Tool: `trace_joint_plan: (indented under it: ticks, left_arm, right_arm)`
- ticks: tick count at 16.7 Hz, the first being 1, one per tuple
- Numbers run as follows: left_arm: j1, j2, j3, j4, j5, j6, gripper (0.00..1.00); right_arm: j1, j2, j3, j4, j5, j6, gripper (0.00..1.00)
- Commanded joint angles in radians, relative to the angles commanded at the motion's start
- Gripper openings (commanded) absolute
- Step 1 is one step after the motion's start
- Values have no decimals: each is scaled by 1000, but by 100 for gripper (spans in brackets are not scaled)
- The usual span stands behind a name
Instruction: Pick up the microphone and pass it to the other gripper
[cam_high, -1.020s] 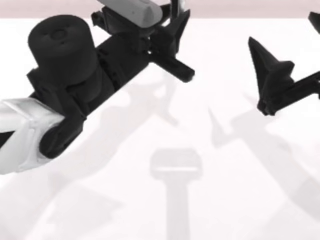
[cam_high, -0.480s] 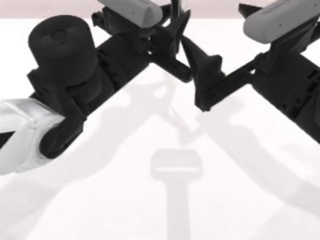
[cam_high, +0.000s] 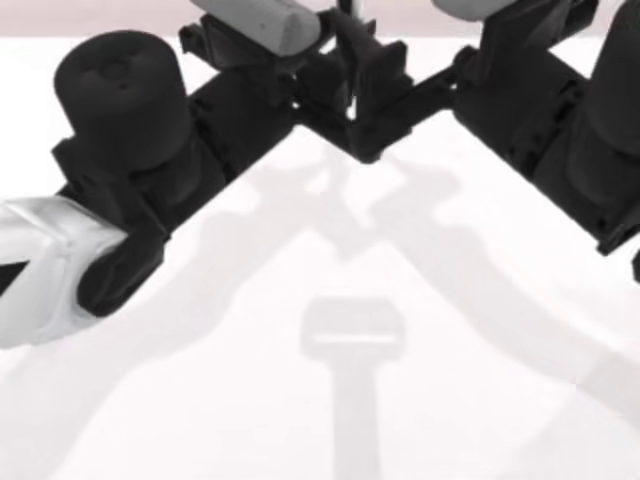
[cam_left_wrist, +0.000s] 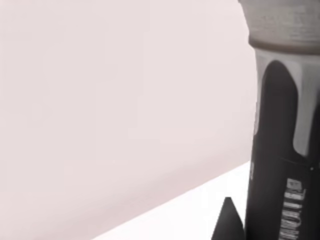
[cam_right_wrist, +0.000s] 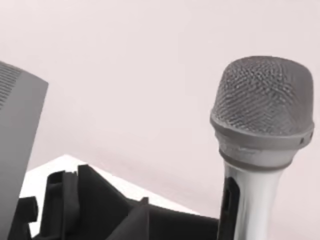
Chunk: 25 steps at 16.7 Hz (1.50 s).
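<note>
The microphone (cam_left_wrist: 280, 150) stands upright, its black handle clamped in my left gripper (cam_high: 335, 85) above the far middle of the table. One left fingertip (cam_left_wrist: 228, 220) shows beside the handle. The microphone's grey mesh head (cam_right_wrist: 260, 100) rises in the right wrist view, with its handle dropping past the left gripper's black body (cam_right_wrist: 75, 205). In the top view only a thin sliver of the microphone (cam_high: 348, 12) shows between the two claws. My right gripper (cam_high: 385, 85) has closed in from the right and meets the left one at the microphone, its fingers still spread. One right fingertip (cam_right_wrist: 136, 220) stands apart from the handle.
The bulky left arm (cam_high: 120, 110) crosses the table's left half and the right arm (cam_high: 560, 100) crosses its far right. The white table (cam_high: 330, 400) carries only shadows. A pale pink wall (cam_left_wrist: 100, 75) lies behind.
My right arm has swung in from the right, its open gripper travelling left until it meets the left gripper at the microphone. The left arm and the microphone have stayed in place.
</note>
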Motion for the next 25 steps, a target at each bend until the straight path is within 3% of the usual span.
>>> trace_joint_plan:
  ticks: [5,10,23,25]
  left_arm:
    - [0,0,0,0,0,0,0]
    - [0,0,0,0,0,0,0]
    - [0,0,0,0,0,0,0]
    - [0,0,0,0,0,0,0]
  right_arm:
    - [-27,217,164,46,-24,0,100]
    - [-31,236,182,50,-27,0,100]
    - [-31,236,182,50,-27,0,2]
    - [-31,236,182,50,-27,0,0]
